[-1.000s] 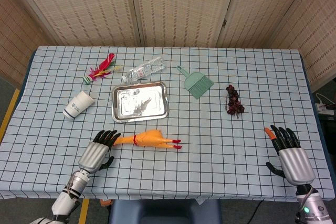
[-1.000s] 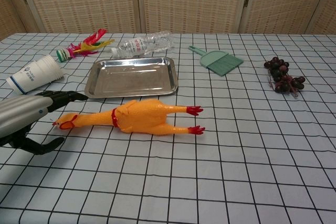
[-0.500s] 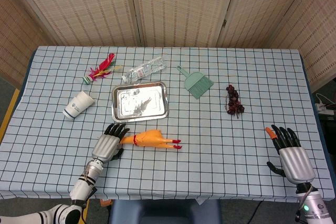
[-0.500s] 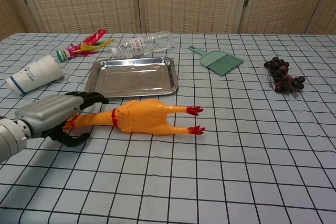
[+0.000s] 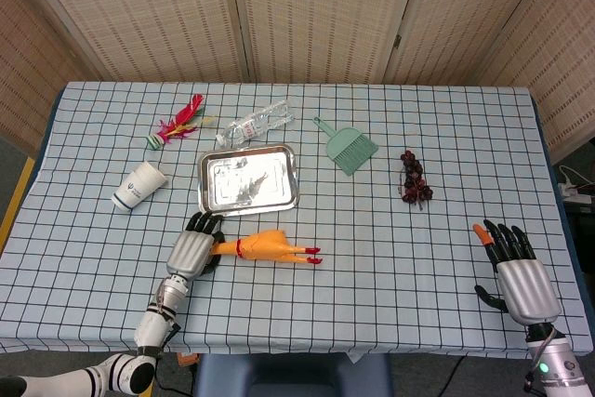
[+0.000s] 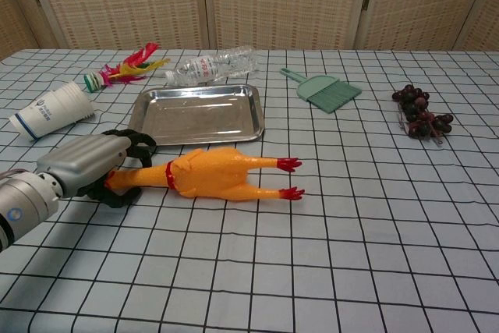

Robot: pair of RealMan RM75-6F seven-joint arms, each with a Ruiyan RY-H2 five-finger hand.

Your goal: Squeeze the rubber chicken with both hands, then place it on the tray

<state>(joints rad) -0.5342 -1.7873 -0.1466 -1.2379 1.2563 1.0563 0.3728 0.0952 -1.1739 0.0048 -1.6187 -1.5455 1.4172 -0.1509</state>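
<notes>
Left hand (image 6: pixel 86 163) fingers seemingly curl around rubber chicken (image 6: pixel 204 175) head; right hand (image 5: pixel 517 269) fingers spread.

Yellow-orange chicken (image 6: pixel 209 175) with red feet and collar. Shiny silver tray (image 6: pixel 196 114). Pale desk (image 6: pixel 366 216) cloth, black grid. Teal brush (image 6: pixel 327 91). Dark purple grapes (image 6: pixel 422 118). White cup (image 6: pixel 47 112), blue print. Silver-backed hands, black fingers (image 6: pixel 129 139).

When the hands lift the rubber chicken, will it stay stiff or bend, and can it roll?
The rubber chicken will probably bend: its neck and legs are long and thin, so the ends may droop. It likely weighs little. It lies flat on the table with legs spread, so rolling seems unlikely. The left hand covers its head.
</notes>
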